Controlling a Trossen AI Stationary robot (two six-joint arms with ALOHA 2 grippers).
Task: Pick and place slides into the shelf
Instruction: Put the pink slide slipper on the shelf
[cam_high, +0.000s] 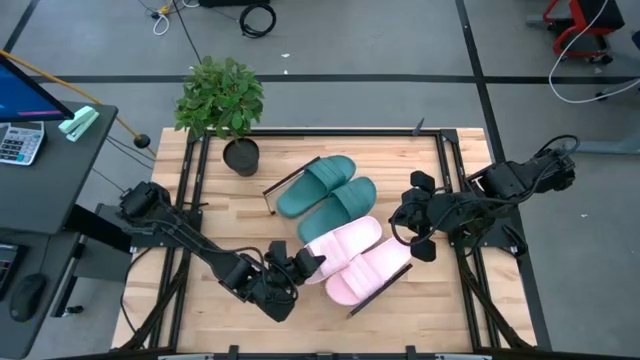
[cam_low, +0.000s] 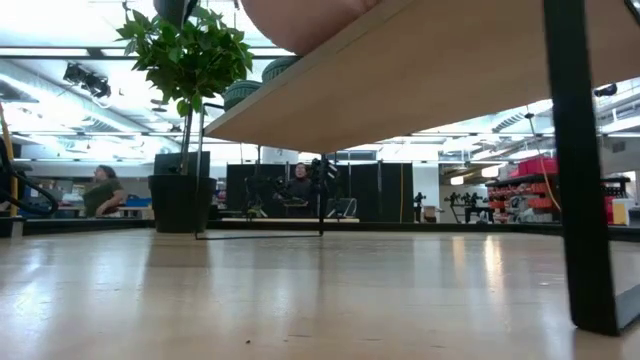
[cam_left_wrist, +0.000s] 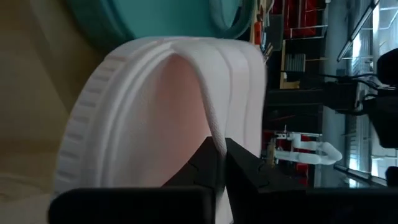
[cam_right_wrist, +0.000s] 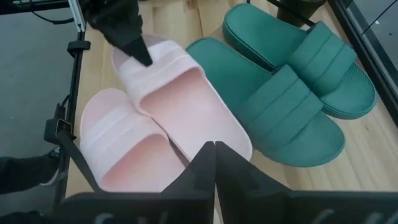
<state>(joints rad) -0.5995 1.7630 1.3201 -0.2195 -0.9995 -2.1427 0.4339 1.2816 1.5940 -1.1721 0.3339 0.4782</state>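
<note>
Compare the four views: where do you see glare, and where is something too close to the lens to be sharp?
Low view: ceiling lights glare off the tabletop; the shelf looms overhead. Left wrist view: the pink slide fills the frame, soft-edged. High and right wrist views: evenly lit, teal slides crisp.

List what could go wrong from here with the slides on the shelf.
1. The left gripper is shut on the rim of a pink slide; pulling away now could drag it off the shelf.
2. All four slides sit packed side by side, so shifting it may nudge the teal slide beside it.
3. The right gripper hovers near the other pink slide.
</note>
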